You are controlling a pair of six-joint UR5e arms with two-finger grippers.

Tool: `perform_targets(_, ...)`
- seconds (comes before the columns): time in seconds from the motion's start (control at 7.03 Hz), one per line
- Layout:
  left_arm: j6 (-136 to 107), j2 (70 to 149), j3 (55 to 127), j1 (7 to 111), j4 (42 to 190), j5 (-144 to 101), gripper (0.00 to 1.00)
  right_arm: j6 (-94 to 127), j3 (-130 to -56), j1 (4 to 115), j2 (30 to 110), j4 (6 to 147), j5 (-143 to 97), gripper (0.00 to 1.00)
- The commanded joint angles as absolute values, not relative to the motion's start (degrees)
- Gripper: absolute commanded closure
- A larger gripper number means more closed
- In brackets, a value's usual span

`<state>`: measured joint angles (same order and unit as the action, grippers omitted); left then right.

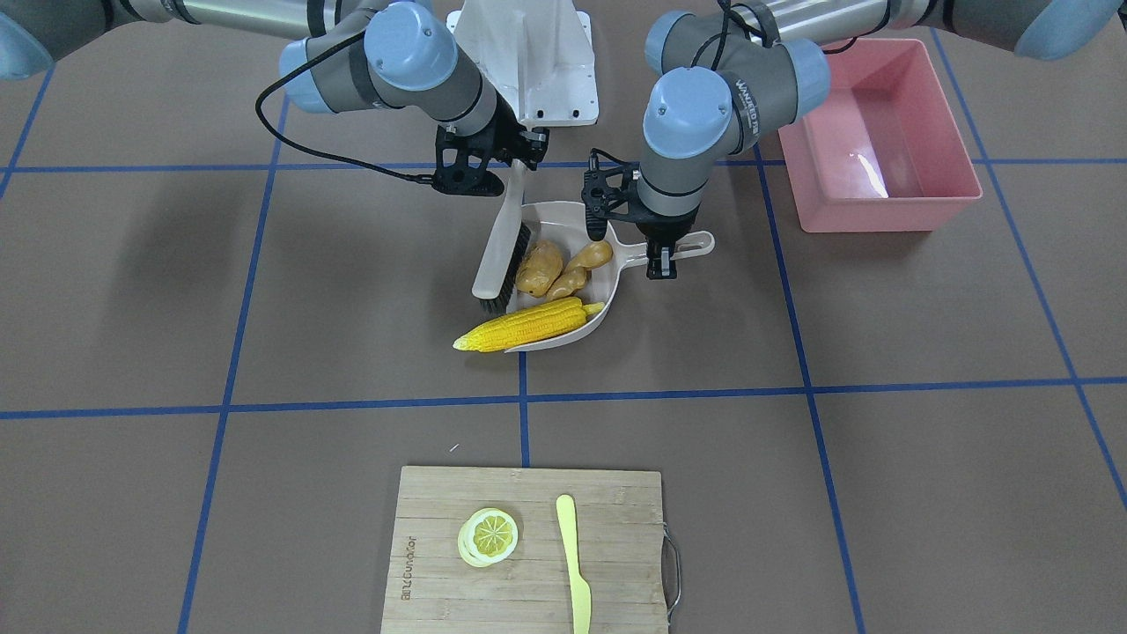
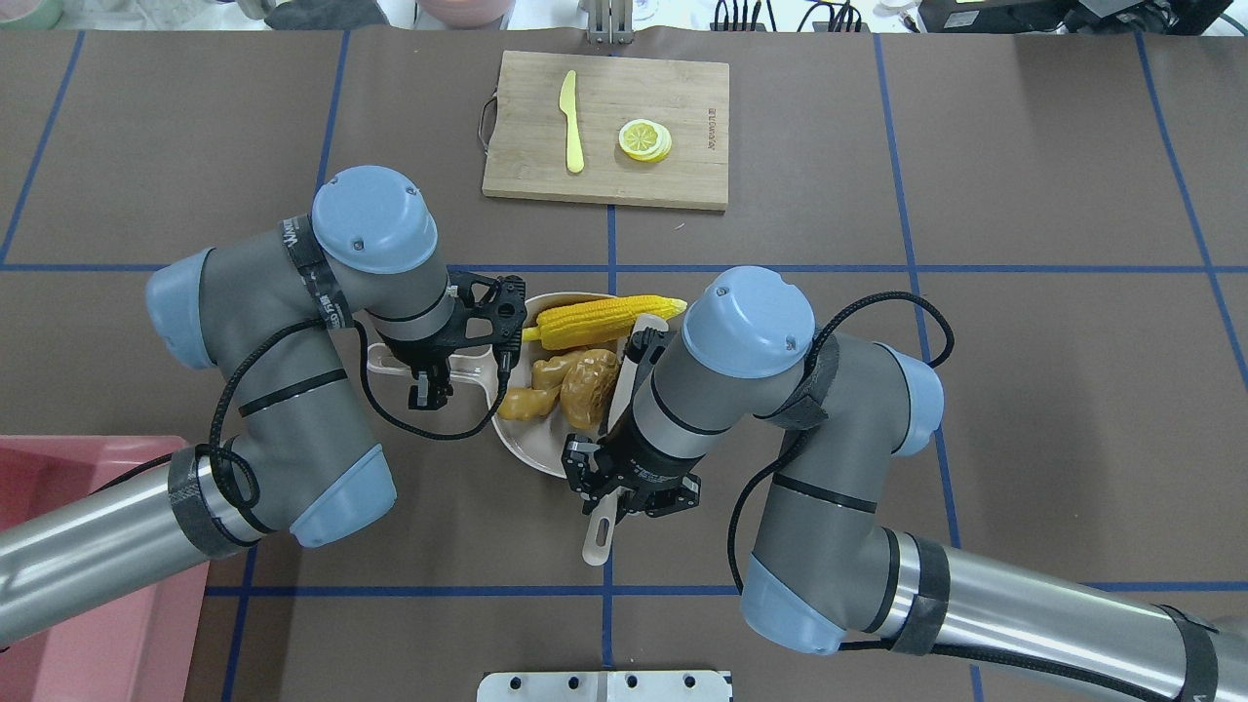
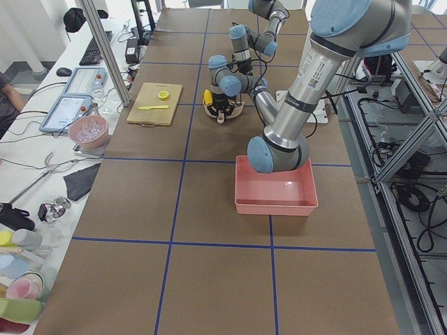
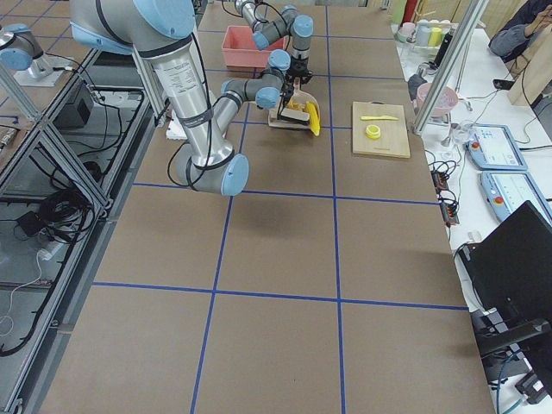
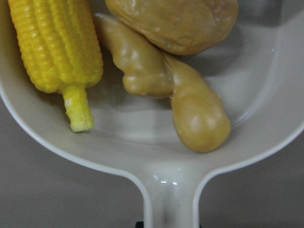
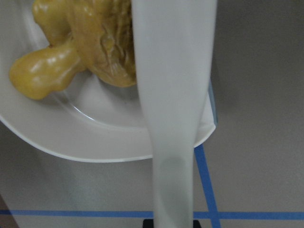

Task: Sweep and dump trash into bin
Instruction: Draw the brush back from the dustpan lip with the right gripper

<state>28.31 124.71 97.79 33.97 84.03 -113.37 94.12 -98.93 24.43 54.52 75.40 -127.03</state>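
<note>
Trash in the dustpan; both pincers pinching tool handles

The corn cob [image 1: 524, 326], potato [image 1: 539, 267] and ginger root [image 1: 581, 269] lie in the beige dustpan [image 1: 563, 211], just ahead of the left pincer [image 1: 662, 262], which is clamped on its handle; the right pincer [image 1: 519, 158] grips the brush [image 1: 497, 255], bristles beside the potato; the pink bin [image 1: 880, 216] stands well apart, outward of the left pincer; the brown table [image 1: 264, 308] carries blue tape lines; the cutting board [image 1: 528, 528] lies beyond both pincers, its burnt-in lettering unreadable; desks with tablets line the room's side.
</note>
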Motion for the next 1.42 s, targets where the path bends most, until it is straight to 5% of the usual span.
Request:
perform_targets(0.0,28.30,124.63,97.82,34.10,86.13,-113.38,1.00,93.96,-100.98,24.87,55.54,78.48,-127.09,1.00)
perform_targets(1.28,28.21,124.54,100.37,34.89,87.45,-113.47,1.00,89.47,-105.82,23.47,58.36,87.72,-124.46,1.00)
